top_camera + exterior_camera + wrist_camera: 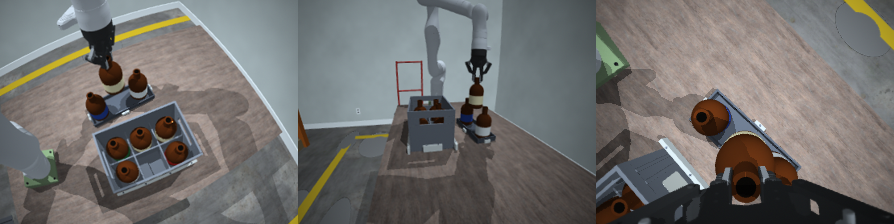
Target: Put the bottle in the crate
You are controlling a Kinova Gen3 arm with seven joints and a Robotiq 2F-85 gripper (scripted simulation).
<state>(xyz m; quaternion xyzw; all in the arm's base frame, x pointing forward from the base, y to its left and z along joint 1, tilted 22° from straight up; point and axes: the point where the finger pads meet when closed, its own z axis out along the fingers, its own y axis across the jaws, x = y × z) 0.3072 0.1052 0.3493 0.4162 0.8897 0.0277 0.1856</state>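
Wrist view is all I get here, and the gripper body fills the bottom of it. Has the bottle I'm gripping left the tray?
Observer: Yes. In the exterior view the cream-labelled bottle hangs by its neck from the gripper, above the tray.
Operator: What remains on the tray?
Observer: Two upright bottles, blue-labelled and white-labelled.
Operator: Where is the empty slot?
Observer: The top view shows it in the crate, middle of the row farther from the tray.

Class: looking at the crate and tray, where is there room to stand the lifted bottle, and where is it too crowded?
Free: the crate's one bottle-less slot, front middle, between two bottles, and the tray's vacated middle beneath the bottle the gripper holds. Crowded: the crate's other five slots and both tray ends.
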